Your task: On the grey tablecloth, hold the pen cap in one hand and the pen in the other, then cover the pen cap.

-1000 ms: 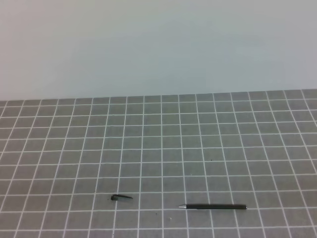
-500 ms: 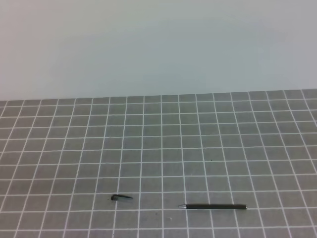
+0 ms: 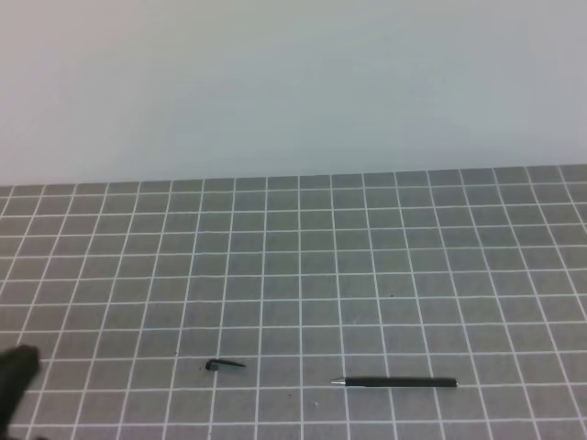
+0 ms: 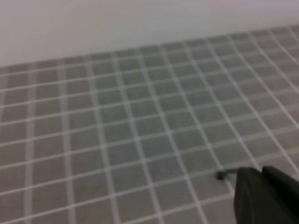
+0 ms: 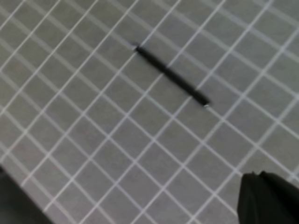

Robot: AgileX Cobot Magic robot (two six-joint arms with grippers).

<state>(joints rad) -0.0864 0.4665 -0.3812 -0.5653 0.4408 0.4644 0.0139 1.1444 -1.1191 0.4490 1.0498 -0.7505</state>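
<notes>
nothing is picked up yet; this reads as the approach step. the cap (image 3: 225, 366) lies on the cloth (image 3: 367, 275) near the front edge, left of centre, and the pen (image 3: 394, 382) lies flat well to its right, silver tip pointing toward the cap. the left gripper (image 4: 261, 179) is just entering at the lower left of the high view, jaws closed and empty, with the cap just beside its tip in the wrist view. the right gripper (image 5: 261, 184) is closed too, hanging above the pen. next, each must spread its jaws, descend and pinch its small item squarely.
</notes>
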